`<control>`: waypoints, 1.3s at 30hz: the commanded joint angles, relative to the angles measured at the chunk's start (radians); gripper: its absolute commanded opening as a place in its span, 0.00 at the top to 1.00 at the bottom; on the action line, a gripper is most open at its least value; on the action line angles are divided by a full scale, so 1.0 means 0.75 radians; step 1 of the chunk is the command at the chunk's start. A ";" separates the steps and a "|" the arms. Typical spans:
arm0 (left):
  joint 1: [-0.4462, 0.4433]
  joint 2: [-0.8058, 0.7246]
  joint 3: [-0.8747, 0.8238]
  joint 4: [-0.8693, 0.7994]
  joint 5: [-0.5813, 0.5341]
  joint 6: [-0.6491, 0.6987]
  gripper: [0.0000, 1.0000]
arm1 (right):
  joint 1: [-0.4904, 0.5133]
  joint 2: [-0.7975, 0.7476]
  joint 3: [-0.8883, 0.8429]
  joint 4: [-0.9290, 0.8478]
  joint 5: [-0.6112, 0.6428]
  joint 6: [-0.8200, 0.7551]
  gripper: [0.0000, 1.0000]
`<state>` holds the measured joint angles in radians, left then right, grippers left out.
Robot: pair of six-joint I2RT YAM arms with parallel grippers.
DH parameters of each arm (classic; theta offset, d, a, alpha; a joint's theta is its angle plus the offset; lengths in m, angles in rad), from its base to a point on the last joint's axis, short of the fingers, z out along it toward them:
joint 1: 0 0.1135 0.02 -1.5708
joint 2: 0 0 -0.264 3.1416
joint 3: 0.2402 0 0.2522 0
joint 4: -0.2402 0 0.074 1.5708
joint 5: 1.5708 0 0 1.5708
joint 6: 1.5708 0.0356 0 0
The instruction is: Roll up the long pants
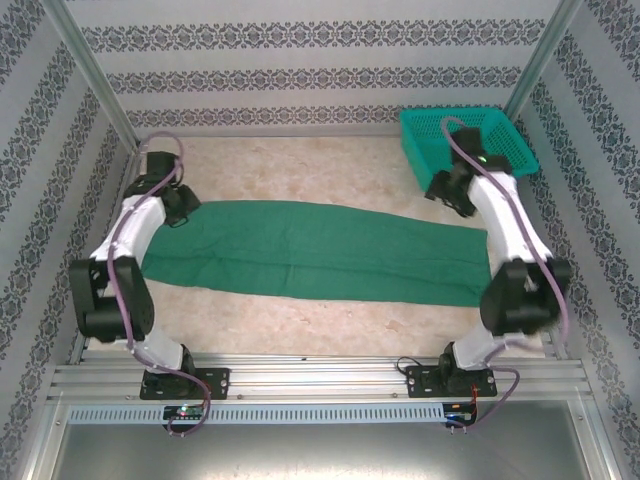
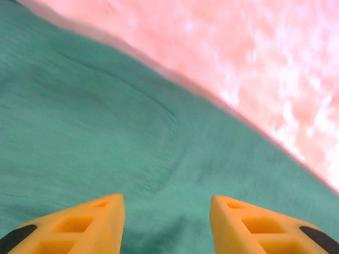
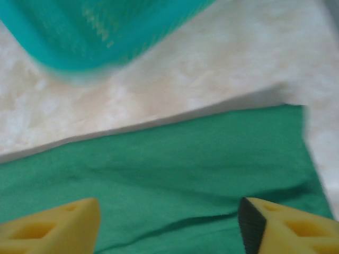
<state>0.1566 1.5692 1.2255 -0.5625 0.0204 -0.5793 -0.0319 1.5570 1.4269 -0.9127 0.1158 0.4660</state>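
On table [image 1: 300, 170], long pants [image 1: 320, 250] left-to-right

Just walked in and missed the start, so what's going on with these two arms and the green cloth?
The long pants lie flat and unrolled across the table. The left gripper is open over their left end, and the right gripper is open over the right end, near the teal basket. Neither grips the fabric, so rolling has not started yet.

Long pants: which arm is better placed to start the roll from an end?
Probably right: the right gripper, open, hangs over the long pants with their end edge in view. The left gripper, also open, sits over fabric beside a long side edge.
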 commanded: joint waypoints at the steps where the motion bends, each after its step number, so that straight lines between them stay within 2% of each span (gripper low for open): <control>1: 0.159 -0.079 -0.152 -0.066 -0.047 0.012 0.53 | -0.128 -0.075 -0.291 -0.025 0.003 -0.028 0.25; 4: 0.252 -0.104 -0.245 -0.008 -0.003 -0.007 0.52 | -0.255 -0.131 -0.442 0.029 -0.066 -0.059 0.25; 6: 0.258 -0.086 -0.253 -0.012 0.015 -0.009 0.52 | -0.305 -0.131 -0.489 0.046 -0.118 -0.066 0.25; 10: 0.261 -0.077 -0.272 -0.024 0.017 -0.011 0.54 | -0.328 -0.111 -0.554 0.070 -0.108 -0.082 0.25; 18: 0.328 -0.129 -0.302 -0.024 -0.013 -0.015 0.49 | -0.404 -0.016 -0.571 0.110 -0.235 -0.064 0.26; 21: 0.340 -0.133 -0.324 -0.023 -0.044 -0.029 0.49 | -0.425 -0.015 -0.587 0.117 -0.248 -0.061 0.32; 28: 0.421 -0.141 -0.387 0.019 -0.047 -0.090 0.46 | -0.427 0.023 -0.603 0.113 -0.295 -0.061 0.33; 30: 0.444 -0.143 -0.404 0.040 -0.042 -0.098 0.45 | -0.426 0.029 -0.608 0.121 -0.305 -0.064 0.44; 32: 0.456 -0.133 -0.412 0.055 -0.034 -0.107 0.45 | -0.427 0.034 -0.606 0.128 -0.309 -0.065 0.64; 34: 0.463 -0.111 -0.415 0.068 -0.037 -0.117 0.44 | -0.428 0.039 -0.603 0.133 -0.310 -0.066 0.71; 35: 0.466 -0.095 -0.415 0.076 -0.034 -0.117 0.43 | -0.428 0.042 -0.603 0.132 -0.313 -0.070 0.88; 36: 0.468 -0.078 -0.409 0.081 -0.034 -0.121 0.43 | -0.428 0.045 -0.601 0.131 -0.316 -0.070 1.00; 39: 0.474 -0.038 -0.392 0.094 -0.041 -0.133 0.43 | -0.427 0.029 -0.612 0.132 -0.308 -0.065 1.00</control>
<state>0.4946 1.5055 0.9237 -0.5201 0.0055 -0.6544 -0.3473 1.5799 0.9871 -0.8127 -0.1078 0.4164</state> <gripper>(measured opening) 0.572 0.065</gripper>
